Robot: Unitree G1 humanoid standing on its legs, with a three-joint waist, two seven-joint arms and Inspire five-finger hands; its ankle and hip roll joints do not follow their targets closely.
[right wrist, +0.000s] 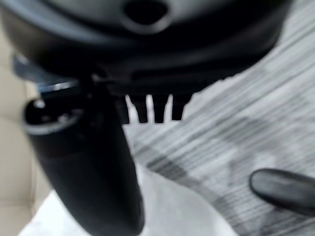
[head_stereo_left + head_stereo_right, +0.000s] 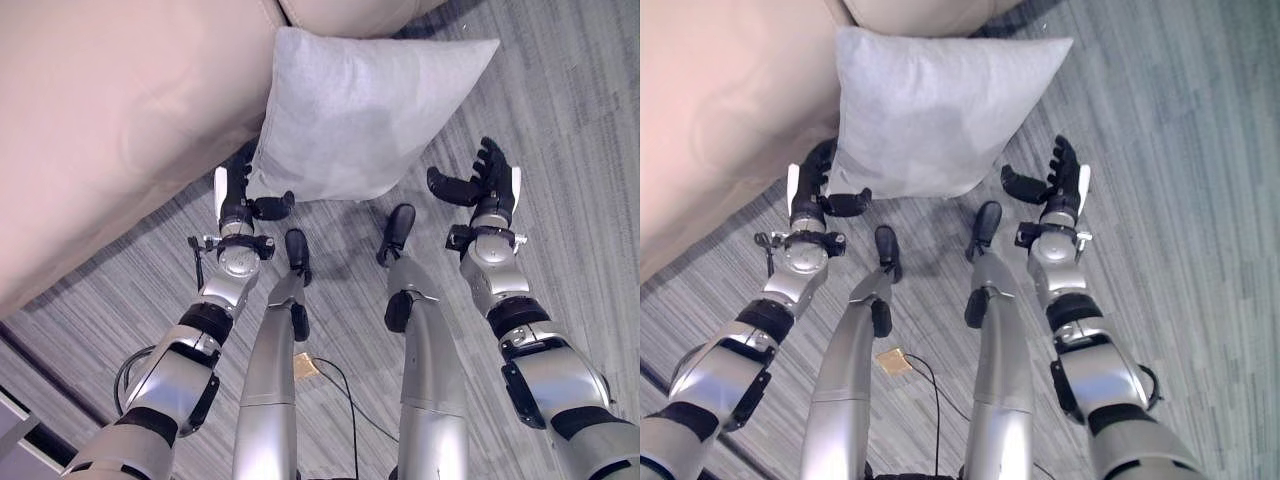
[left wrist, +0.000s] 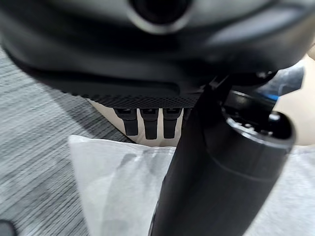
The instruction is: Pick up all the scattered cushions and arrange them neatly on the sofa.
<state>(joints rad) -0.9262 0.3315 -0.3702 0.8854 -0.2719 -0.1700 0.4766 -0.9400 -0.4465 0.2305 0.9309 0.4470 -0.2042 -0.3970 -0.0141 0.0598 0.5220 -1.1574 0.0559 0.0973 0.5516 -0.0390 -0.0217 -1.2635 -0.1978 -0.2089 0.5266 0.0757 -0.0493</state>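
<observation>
A: Pale grey fabric, one cushion point(image 2: 365, 110), upper centre of the frame in the left eye view. It lies on the grey striped floor point(image 2: 560, 120), and its upper left edge sits against the beige sofa point(image 2: 110, 120), which takes up the upper left of the frame.

B: Is the cushion on the sofa seat or on the floor?

A: On the floor, leaning at the sofa's front. A second beige sofa section point(image 2: 350, 15) shows at the top edge, just above the cushion's upper corner.

B: Left hand?

A: Left hand point(image 2: 238, 195) is at the cushion's lower left corner, centre left of the frame. Its thumb reaches across under the cushion's lower edge, touching or very nearly touching. The fingers point(image 3: 147, 120) run up along the cushion's left side, between cushion and sofa; in the left wrist view they look straight, with the cushion fabric lying just below them. No closed grip on the cloth that I can see.

B: Right hand?

A: Right hand point(image 2: 490, 185) is at centre right of the frame, just beside the cushion's lower right edge but apart from it. Fingers point(image 1: 150, 110) are spread and only lightly bent, thumb pointing toward the cushion, nothing held. The right wrist view shows floor past the fingers and a pale corner of the cushion low in that frame.

B: So the cushion sits between the two hands?

A: Yes, one at each lower side.
</observation>
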